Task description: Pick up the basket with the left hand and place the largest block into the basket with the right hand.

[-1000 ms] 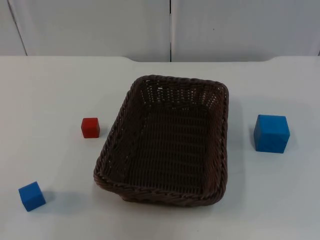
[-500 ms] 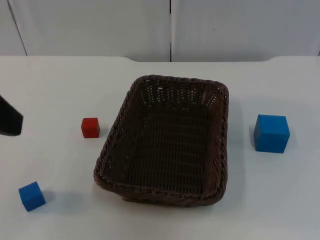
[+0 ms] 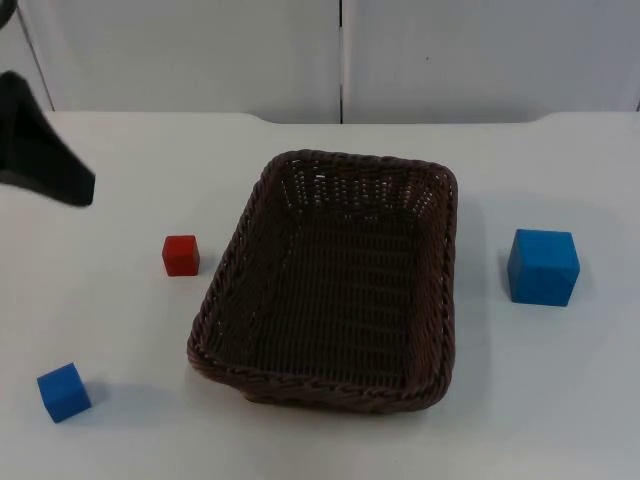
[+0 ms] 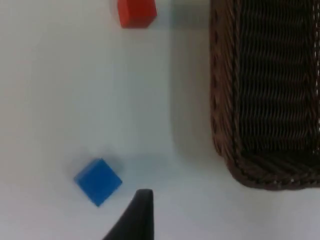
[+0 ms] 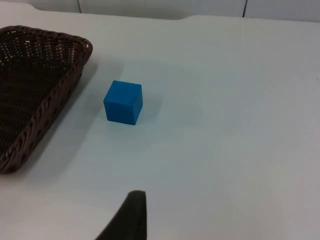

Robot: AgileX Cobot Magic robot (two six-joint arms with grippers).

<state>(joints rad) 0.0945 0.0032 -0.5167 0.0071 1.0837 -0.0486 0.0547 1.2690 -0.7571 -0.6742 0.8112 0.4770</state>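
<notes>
A dark brown woven basket (image 3: 436,262) stands empty in the middle of the table, also seen in the left wrist view (image 4: 227,125) and the right wrist view (image 5: 30,120). The largest block, a blue cube (image 3: 543,266), rests on the table to the right of the basket, apart from it; the right wrist view looks onto it (image 5: 123,102). My left arm (image 3: 42,155) hangs over the table's far left, well away from the basket's left rim. It holds nothing that I can see.
A small red cube (image 3: 181,254) lies just left of the basket (image 4: 136,12). A small blue cube (image 3: 64,391) sits near the front left corner (image 4: 98,181). The grey partition wall (image 3: 340,55) closes off the back.
My left arm has come in from the left edge and moved toward the back, further into the picture. Basket and blocks have not moved.
</notes>
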